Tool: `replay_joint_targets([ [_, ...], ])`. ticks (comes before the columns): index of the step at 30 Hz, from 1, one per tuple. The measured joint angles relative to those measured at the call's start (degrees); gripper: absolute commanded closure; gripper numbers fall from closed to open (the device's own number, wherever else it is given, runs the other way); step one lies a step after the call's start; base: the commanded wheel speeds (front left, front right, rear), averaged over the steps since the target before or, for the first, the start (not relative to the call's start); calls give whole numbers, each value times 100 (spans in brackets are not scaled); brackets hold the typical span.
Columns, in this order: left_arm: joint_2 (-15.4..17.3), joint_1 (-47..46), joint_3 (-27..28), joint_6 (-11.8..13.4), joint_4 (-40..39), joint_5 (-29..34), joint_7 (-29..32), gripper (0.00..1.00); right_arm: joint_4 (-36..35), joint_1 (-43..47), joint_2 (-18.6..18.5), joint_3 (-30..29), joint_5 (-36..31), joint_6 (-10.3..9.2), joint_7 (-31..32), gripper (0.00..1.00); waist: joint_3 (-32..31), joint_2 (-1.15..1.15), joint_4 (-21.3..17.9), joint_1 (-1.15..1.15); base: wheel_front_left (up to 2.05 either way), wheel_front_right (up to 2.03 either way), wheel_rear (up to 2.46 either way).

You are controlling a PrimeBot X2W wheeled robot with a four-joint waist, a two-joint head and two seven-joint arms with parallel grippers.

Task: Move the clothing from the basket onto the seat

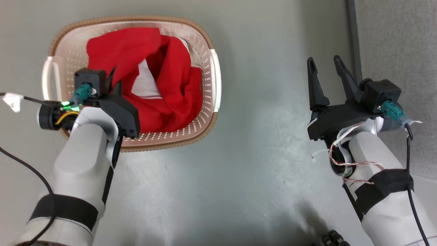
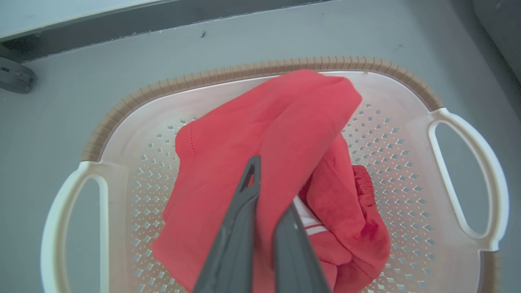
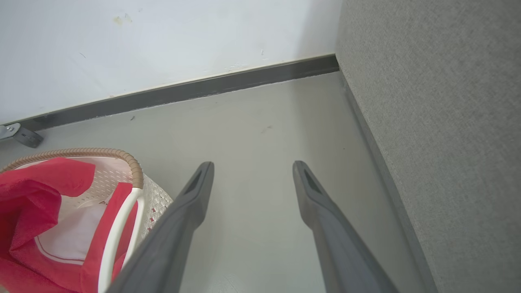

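The cream perforated basket (image 1: 209, 61) stands on the floor at the upper left, with the red clothing (image 1: 170, 78) heaped inside it and a white panel showing among the folds. My left gripper (image 1: 114, 78) reaches into it from the near side. In the left wrist view my left gripper (image 2: 270, 187) is shut on a raised fold of the red clothing (image 2: 285, 118), above the basket (image 2: 285, 64). My right gripper (image 1: 324, 61) hangs open over bare floor beside the grey seat (image 1: 399, 41). The right wrist view shows my right gripper (image 3: 253, 167) with nothing in it, the seat (image 3: 447, 122) to its right, and the basket (image 3: 134, 167) and clothing (image 3: 32, 191) at lower left.
Grey floor (image 1: 266, 102) stretches between the basket and the seat. A white wall with a dark baseboard (image 3: 203, 89) runs behind them. A caster wheel (image 3: 24, 136) stands by the baseboard past the basket. A small dark part (image 1: 333, 237) shows at the bottom edge.
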Motion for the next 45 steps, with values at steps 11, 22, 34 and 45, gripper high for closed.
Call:
replay_joint_targets([
  [11,-142,270,7,-99,-12,-49,-27,100,163,226,-20,-66,-49,69,1,0,-570,0,115,0,0,0,0],
  [22,-225,629,49,-202,-114,-130,-53,100,268,394,-49,-99,-138,152,1,0,-1128,0,263,0,0,0,0],
  [34,-285,1050,127,-249,-521,-267,-53,100,452,576,-94,-151,-143,282,1,0,-1810,1,447,0,0,0,0],
  [45,-286,1416,278,-250,-884,-307,-53,100,560,827,-74,-148,-142,337,1,0,-2329,0,539,0,0,0,0],
])
